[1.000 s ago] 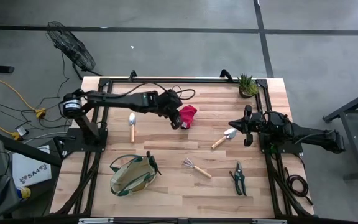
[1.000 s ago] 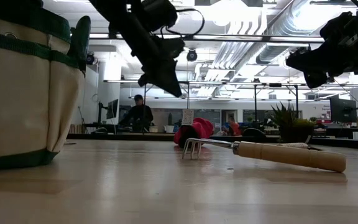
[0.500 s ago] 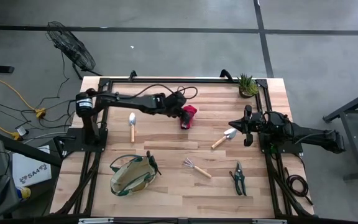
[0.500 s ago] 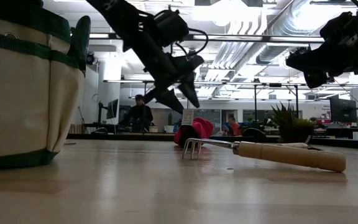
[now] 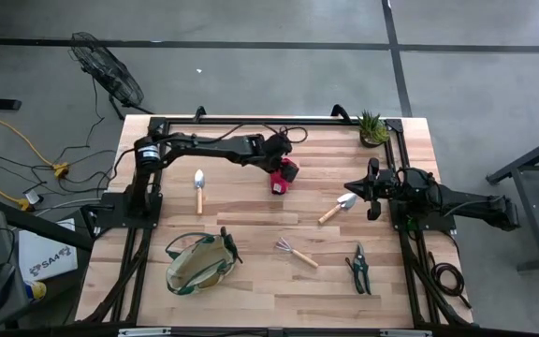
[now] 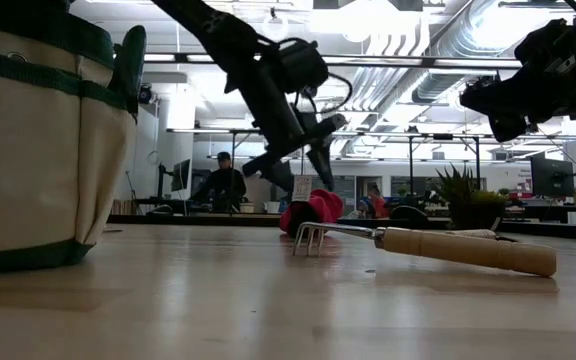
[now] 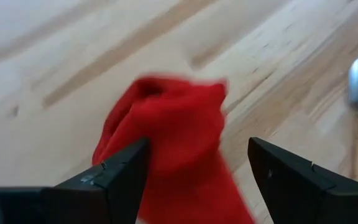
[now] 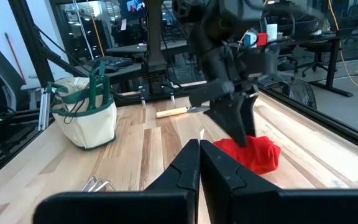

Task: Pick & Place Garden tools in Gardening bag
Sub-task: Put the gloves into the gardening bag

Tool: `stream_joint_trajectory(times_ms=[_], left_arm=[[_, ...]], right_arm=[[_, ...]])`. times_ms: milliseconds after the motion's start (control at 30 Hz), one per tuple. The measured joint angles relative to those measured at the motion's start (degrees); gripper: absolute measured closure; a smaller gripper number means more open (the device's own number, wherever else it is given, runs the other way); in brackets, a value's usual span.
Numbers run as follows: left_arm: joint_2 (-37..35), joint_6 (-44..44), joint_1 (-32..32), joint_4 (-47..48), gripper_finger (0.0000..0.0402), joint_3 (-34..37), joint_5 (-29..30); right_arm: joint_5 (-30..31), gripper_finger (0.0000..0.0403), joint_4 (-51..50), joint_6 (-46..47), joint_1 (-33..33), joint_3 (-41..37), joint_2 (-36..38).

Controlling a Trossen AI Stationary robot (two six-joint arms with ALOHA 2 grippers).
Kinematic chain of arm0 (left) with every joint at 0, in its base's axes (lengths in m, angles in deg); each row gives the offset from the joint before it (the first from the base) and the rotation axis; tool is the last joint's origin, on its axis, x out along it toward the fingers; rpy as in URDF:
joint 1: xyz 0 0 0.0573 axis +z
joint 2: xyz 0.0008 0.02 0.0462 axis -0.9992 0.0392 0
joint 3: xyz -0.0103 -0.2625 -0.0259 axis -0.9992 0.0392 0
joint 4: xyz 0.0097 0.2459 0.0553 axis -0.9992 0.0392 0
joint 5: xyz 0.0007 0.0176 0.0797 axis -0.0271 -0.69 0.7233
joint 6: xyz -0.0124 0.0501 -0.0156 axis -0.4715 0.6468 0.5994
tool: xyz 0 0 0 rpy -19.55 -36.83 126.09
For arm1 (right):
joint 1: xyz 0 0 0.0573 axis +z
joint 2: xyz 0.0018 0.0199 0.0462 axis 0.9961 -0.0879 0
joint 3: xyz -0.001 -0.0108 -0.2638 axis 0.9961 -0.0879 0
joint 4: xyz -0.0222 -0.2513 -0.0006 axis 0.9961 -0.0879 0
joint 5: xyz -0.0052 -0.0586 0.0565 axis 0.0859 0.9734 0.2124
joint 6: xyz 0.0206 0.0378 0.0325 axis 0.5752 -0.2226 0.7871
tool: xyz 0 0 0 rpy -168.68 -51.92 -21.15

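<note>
The red cloth (image 5: pixel 286 174) lies bunched on the table's far middle. My left gripper (image 5: pixel 279 167) is open just above it, slanting down, with a finger on either side of its top (image 7: pixel 179 130). The beige gardening bag (image 5: pixel 197 263) stands upright near the front left. Two trowels (image 5: pixel 198 189) (image 5: pixel 336 209), a claw rake (image 5: pixel 297 252) and a pruner (image 5: pixel 359 268) lie flat on the wood. My right gripper (image 5: pixel 358 189) is shut and hovers level at the right, touching nothing. My left gripper (image 6: pixel 300 186) is open over the red cloth's upper fold (image 6: pixel 313 205), coming from above and from the table's left. Its fingertips (image 7: pixel 135 155) stand at the height of the cloth's top. I cannot tell whether they touch it.
A small potted plant (image 5: pixel 373 127) stands at the far right corner. Black frame rails (image 5: pixel 251 121) run along the table's edges. Bare wood lies between the cloth and the bag. People sit at desks in the room beyond the table.
My left gripper has moved down and toward the table's right, onto the red cloth, rolling about its own axis. It has opened from shut to wide. The cloth stays where it was.
</note>
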Motion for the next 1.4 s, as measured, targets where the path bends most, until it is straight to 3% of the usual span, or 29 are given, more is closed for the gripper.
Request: stream_joint_trajectory(times_ms=[433,567,1033,1400], left_arm=[[2.04,-0.82,0.04,3.93,0.0145,-0.13,-2.47],[2.04,-2.14,0.04,5.01,0.0185,-0.13,-2.95],[2.39,0.96,0.06,7.77,0.0379,-0.15,-8.08],[1.03,2.45,0.00,8.89,0.0387,0.06,-11.54]], right_arm=[[0.02,0.0400,0.04,0.00,0.00,0.00,0.00],[0.01,0.0400,0.02,0.00,-0.02,0.01,0.00],[0.00,0.0400,0.02,0.02,-0.02,0.02,-0.02],[0.00,0.0400,0.00,0.02,0.00,0.02,-0.02]])
